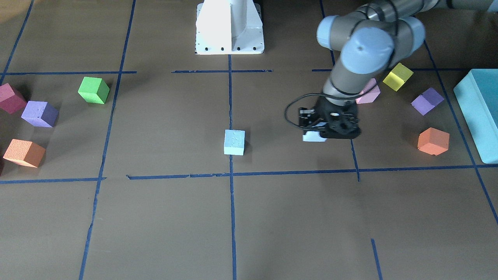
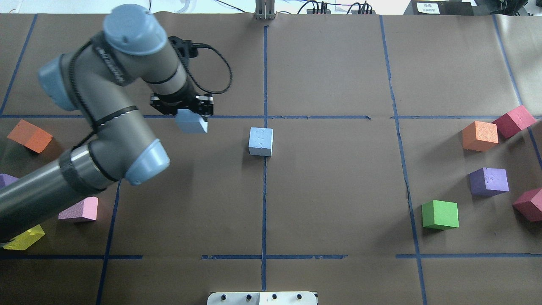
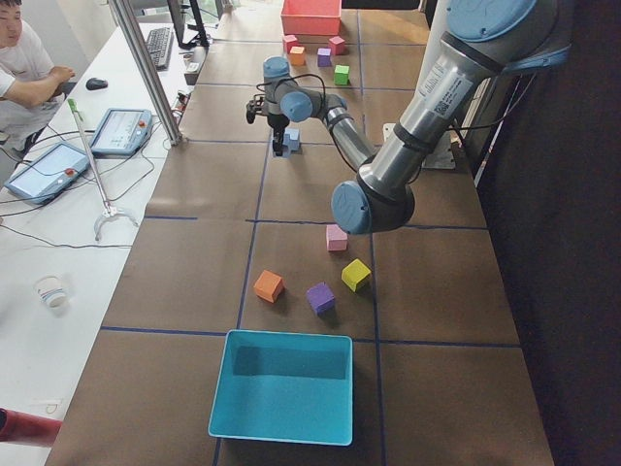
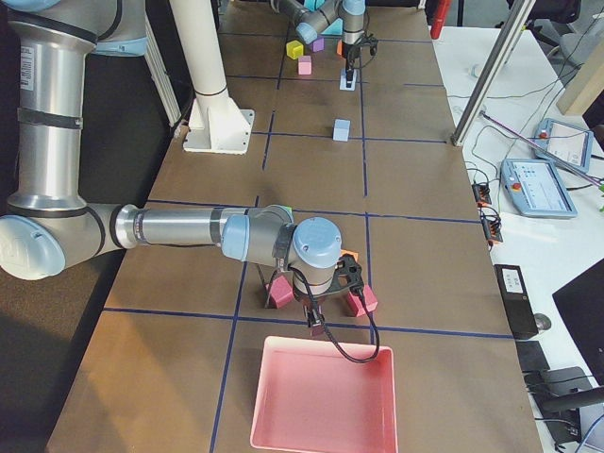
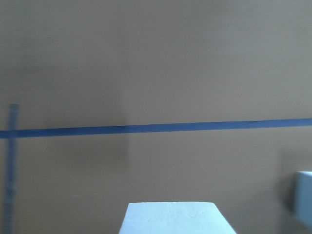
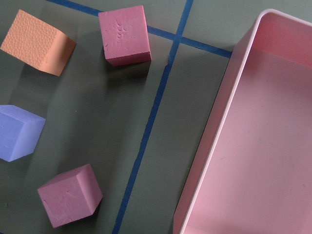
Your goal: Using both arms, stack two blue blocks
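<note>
Overhead, four stray cubes lie leftmost: orange cube (image 2: pixel 29 135), purple cube (image 2: pixel 4 180), pink cube (image 2: pixel 80 209), yellow cube (image 2: pixel 25 238). The left gripper (image 2: pixel 186 113) pinches the first blue block (image 2: pixel 192 123). The second blue block (image 2: pixel 261 141) sits nearby on the centre tape, apart from it. Rightmost are five: green cube (image 2: pixel 440 214), right orange cube (image 2: pixel 479 135), right purple cube (image 2: pixel 489 181), upper crimson cube (image 2: pixel 513 121), lower crimson cube (image 2: pixel 528 204). The right gripper (image 4: pixel 313 311) hangs beside the pink tray (image 4: pixel 283 415); I cannot tell how wide it stands.

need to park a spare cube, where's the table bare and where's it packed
Bare: the wide stretch between the resting blue block and the green cube, and the near row by the white base. Crowded: the right end around the purple cube and orange cube, and the left end under the left arm by the pink cube.
</note>
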Motion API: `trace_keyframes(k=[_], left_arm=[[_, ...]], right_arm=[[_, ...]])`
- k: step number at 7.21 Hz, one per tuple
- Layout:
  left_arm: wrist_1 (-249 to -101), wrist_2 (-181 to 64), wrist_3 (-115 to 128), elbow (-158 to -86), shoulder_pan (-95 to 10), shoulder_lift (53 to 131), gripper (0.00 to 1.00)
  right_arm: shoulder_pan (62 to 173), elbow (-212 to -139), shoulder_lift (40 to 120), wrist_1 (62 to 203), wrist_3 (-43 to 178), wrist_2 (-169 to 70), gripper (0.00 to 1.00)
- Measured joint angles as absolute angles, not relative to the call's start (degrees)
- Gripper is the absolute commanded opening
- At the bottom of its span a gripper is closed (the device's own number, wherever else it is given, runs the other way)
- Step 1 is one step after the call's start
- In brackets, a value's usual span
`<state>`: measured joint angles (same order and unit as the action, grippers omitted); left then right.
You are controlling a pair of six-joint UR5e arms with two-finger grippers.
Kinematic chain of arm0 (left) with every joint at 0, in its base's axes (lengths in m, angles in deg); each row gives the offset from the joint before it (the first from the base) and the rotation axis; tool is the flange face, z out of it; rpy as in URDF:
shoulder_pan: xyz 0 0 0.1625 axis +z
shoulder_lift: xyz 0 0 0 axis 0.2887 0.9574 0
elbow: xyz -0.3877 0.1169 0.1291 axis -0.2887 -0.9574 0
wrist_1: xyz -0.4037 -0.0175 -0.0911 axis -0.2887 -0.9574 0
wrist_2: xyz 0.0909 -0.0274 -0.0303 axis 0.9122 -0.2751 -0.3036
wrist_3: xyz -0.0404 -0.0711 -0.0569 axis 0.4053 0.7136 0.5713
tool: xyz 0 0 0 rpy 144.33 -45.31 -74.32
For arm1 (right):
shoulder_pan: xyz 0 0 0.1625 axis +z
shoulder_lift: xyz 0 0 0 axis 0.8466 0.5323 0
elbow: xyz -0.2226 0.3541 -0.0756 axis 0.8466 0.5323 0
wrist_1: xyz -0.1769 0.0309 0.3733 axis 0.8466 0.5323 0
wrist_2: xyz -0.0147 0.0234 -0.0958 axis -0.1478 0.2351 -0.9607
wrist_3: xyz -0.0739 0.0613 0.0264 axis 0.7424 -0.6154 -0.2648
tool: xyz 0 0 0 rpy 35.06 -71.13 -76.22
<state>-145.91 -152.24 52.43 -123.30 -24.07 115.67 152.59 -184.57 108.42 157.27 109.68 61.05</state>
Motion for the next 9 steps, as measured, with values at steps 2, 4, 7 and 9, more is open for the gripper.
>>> trace_keyframes(k=[2, 4, 7, 9], left_arm=[[-146.37, -146.63, 56.88, -115.45, -18.13, 124.69, 0.05], [-149.0, -143.96, 56.89, -112.06, -15.3, 126.62, 0.05], [-149.85, -143.47, 53.09, -110.59, -15.19, 126.88, 0.04], [-149.93, -143.6, 52.76, -110.05, -16.27, 126.92, 0.25]], right_arm=[[152.59, -184.54, 108.43, 157.27, 109.6, 61.08, 1.0], [152.59, -184.59, 108.43, 157.27, 109.54, 61.15, 1.0], [152.59, -184.75, 108.42, 157.27, 109.53, 61.48, 1.0], [152.59, -184.78, 108.37, 157.27, 109.53, 61.47, 1.0]])
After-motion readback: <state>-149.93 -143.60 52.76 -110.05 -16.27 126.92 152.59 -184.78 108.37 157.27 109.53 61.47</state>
